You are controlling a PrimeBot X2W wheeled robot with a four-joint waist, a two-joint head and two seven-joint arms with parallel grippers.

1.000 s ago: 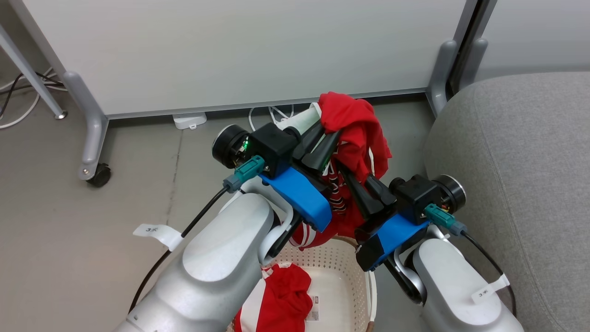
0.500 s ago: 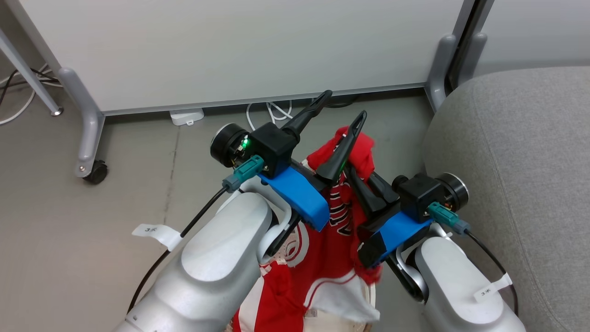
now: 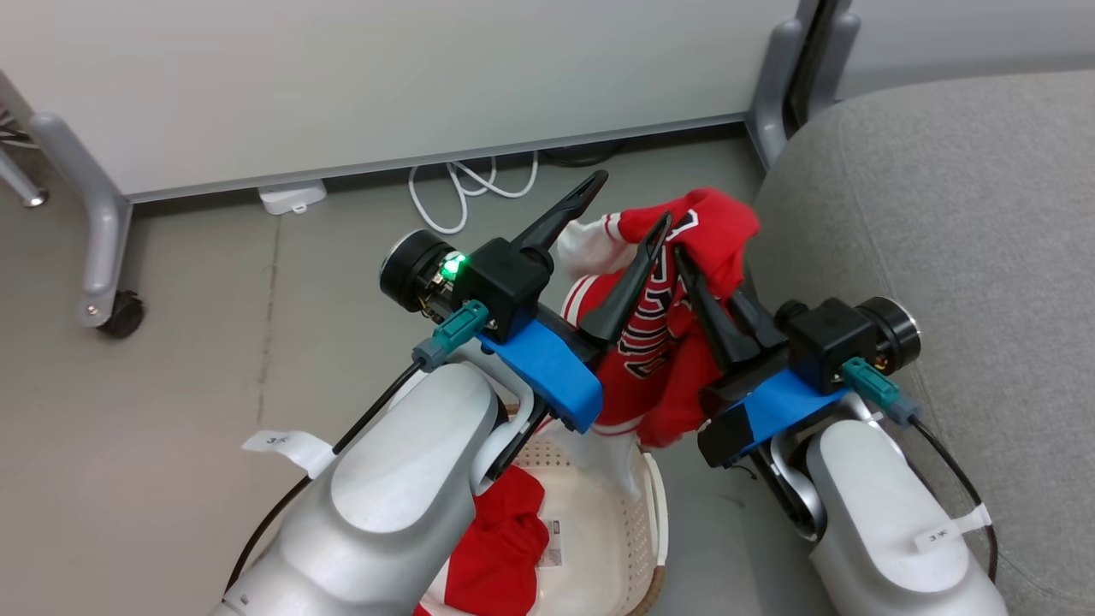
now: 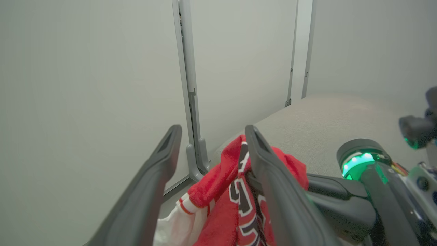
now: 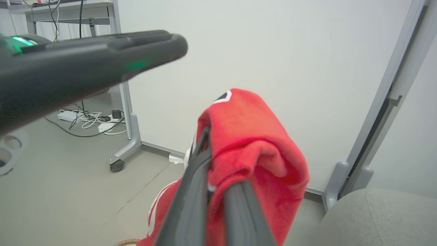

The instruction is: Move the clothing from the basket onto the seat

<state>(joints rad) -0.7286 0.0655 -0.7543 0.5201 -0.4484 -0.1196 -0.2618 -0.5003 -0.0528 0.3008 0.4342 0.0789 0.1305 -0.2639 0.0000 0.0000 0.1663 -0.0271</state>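
Observation:
One red garment (image 3: 663, 342) with dark lettering and white trim hangs above the basket (image 3: 637, 513), draped over my right gripper (image 3: 684, 257), which is shut on it. The right wrist view shows the garment (image 5: 256, 147) folded over the fingertips of that gripper (image 5: 222, 160). My left gripper (image 3: 626, 204) stands open just left of the cloth, its right finger (image 4: 259, 153) against the garment (image 4: 218, 191). A second red garment (image 3: 500, 547) lies in the basket, partly behind my left arm. The grey seat (image 3: 941, 214) is at the right.
A white partition (image 3: 385, 77) on grey wheeled legs (image 3: 103, 248) stands behind, with white cables (image 3: 466, 184) and a power strip (image 3: 291, 195) on the grey floor. The seat (image 5: 375, 215) lies close beside my right arm.
The left gripper opened and let go of the garment a second ago. Since then the right gripper has carried it to the right, towards the seat. The camera has turned right.

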